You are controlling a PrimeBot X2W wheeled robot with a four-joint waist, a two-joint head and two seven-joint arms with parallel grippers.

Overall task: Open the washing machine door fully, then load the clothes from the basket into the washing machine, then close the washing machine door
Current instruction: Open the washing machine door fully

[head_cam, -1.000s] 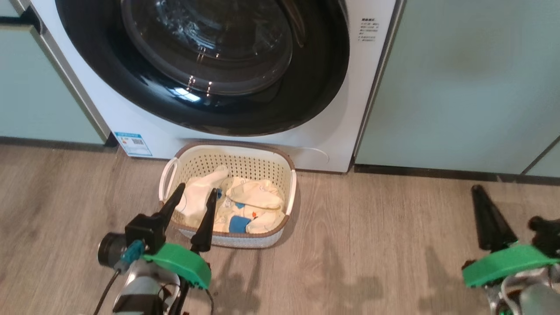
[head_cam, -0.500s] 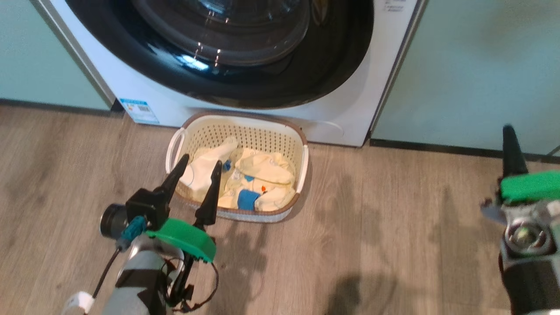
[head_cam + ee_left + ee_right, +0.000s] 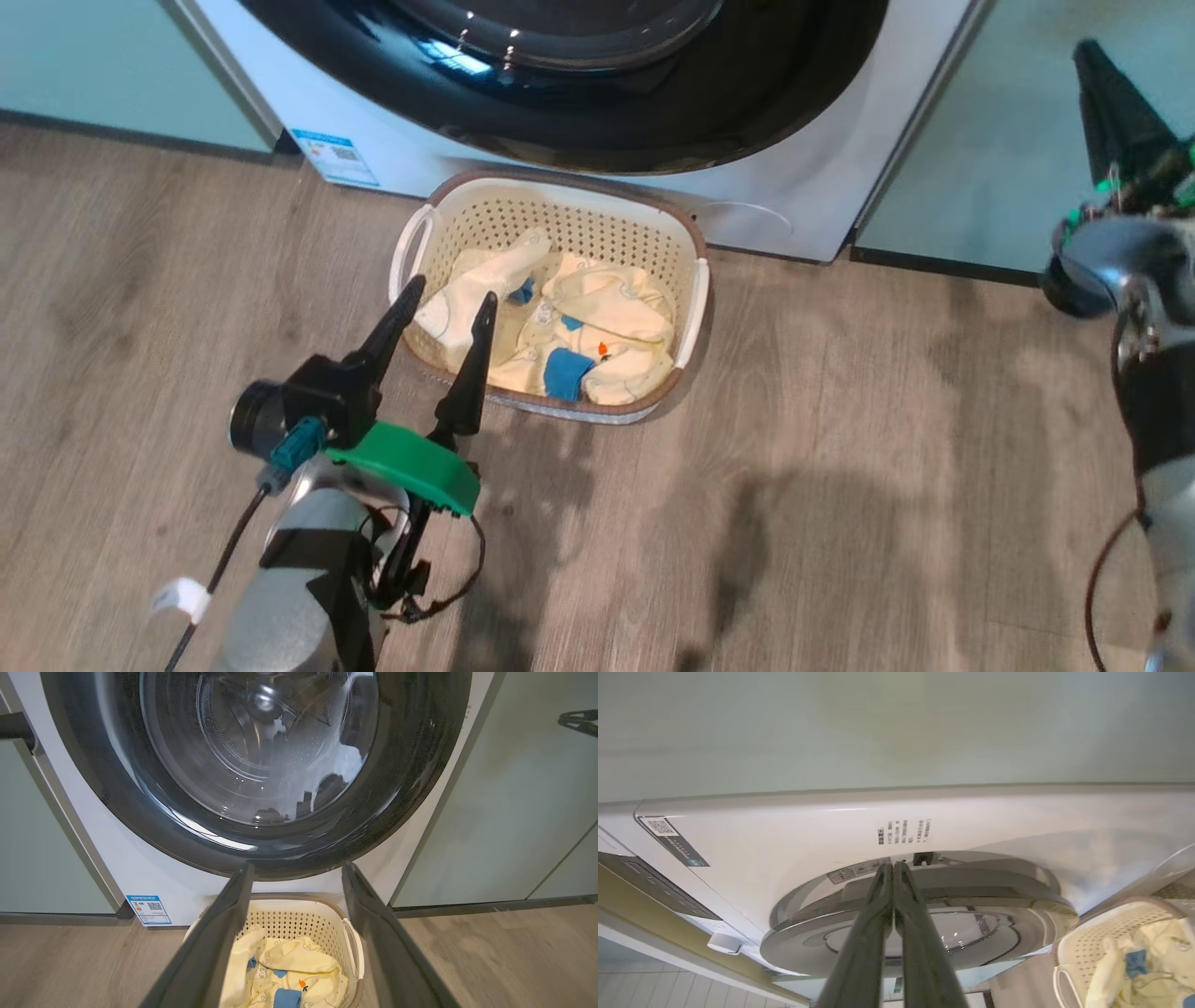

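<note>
I see the left gripper (image 3: 451, 291) hanging over the near left corner of the basket (image 3: 607, 224). Its jaws are spread as wide as they go and have hold of nothing. In the left wrist view the 2 dark fingers of the left gripper (image 3: 298, 868) frame the basket (image 3: 299, 919) below and the washing machine door (image 3: 261, 765) ahead.

The basket stands on the wood floor (image 3: 840, 467), just in front of the washing machine (image 3: 812, 187) and under the lower curve of the washing machine door (image 3: 747, 112). The clothes (image 3: 597, 317) lie heaped inside it, pale yellow and cream, with a bright blue patch (image 3: 565, 371) near the front. My left jaws are clear of them.

From what I can see, the door sits shut against the white front. Through its glass the steel drum shows in the left wrist view. A blue sticker (image 3: 334, 157) marks the machine's lower left corner, and a pale green cabinet (image 3: 990, 140) stands to the right of the machine.

The right gripper (image 3: 1088, 56) is up at the far right of the head view, in front of that cabinet. Its jaws are pressed together with nothing between them. In the right wrist view the tips of the right gripper (image 3: 893, 865) point at the rim of the door (image 3: 924, 933), beside a small dark recess. I cannot tell whether they touch it. The basket (image 3: 1111, 924) and the clothes (image 3: 1148, 952) show at that view's lower right corner.
</note>
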